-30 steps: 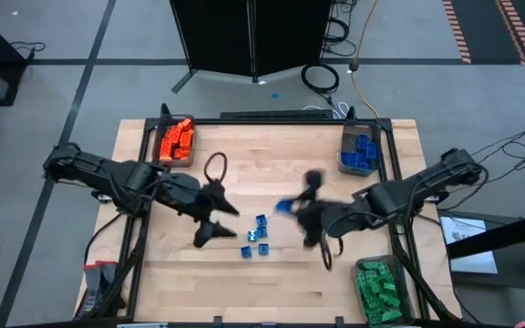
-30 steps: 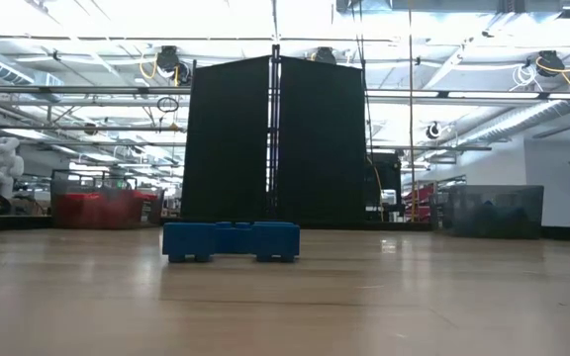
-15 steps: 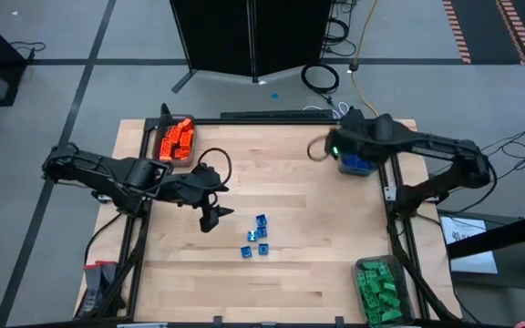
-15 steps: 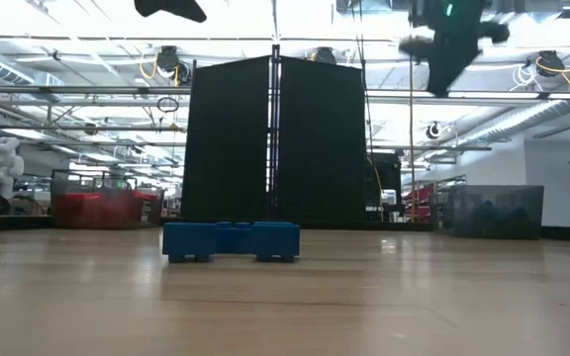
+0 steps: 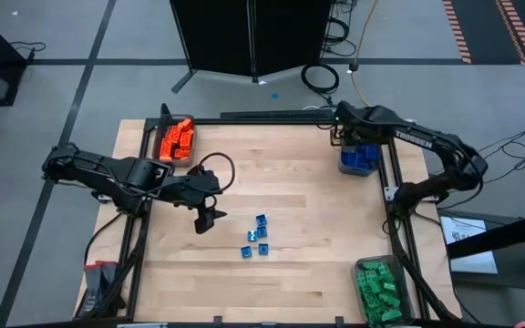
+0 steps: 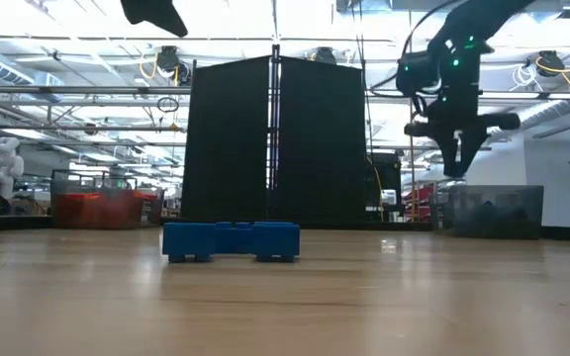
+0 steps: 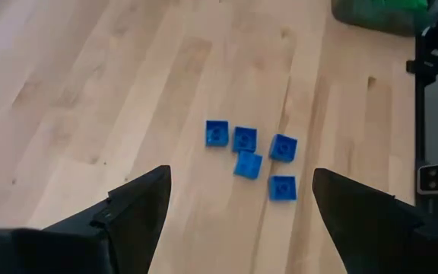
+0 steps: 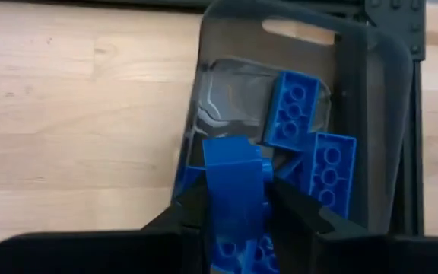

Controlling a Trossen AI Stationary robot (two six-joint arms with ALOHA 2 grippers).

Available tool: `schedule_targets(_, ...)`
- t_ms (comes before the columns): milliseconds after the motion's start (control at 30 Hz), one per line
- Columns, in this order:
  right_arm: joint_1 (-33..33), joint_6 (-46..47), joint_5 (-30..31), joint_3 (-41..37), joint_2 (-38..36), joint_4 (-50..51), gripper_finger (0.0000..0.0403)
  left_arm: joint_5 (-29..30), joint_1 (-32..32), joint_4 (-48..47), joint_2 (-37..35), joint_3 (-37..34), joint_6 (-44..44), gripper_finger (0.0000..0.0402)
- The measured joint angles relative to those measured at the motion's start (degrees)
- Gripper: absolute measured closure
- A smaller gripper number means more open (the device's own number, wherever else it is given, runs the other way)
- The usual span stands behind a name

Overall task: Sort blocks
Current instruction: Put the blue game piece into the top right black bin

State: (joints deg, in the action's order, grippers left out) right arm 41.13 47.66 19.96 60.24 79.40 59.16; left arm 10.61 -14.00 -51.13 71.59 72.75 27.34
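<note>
Blue block [image 8: 234, 190] pinched in the right gripper [image 8: 238, 209], over the blue bin [image 8: 371, 114] at table's far right corner; its long axis runs along the fingers. Only the wrist cam shows that grip. "TROSSEN" reads on the right arm [image 5: 417, 138] from above. Five loose blue blocks [image 7: 251, 156] lie mid-table, flat, mostly studs down. Left gripper [image 5: 204, 219] hangs wide, empty, near them. Low cam shows several blue blocks overlapping in a row.
</note>
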Motion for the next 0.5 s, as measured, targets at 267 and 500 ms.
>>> schedule_targets(267, 1.33, -4.36, -0.87, 0.14, 4.2, -0.77, 0.0324, 0.02, 0.04, -0.92, 0.0, 0.0, -1.15, 0.0079)
schedule_targets(500, 1.3, -5.85, -0.81, 0.17, 4.16, -1.05, 0.0191, 0.05, 0.04, -0.92, 0.0, 0.0, -2.35, 0.0079)
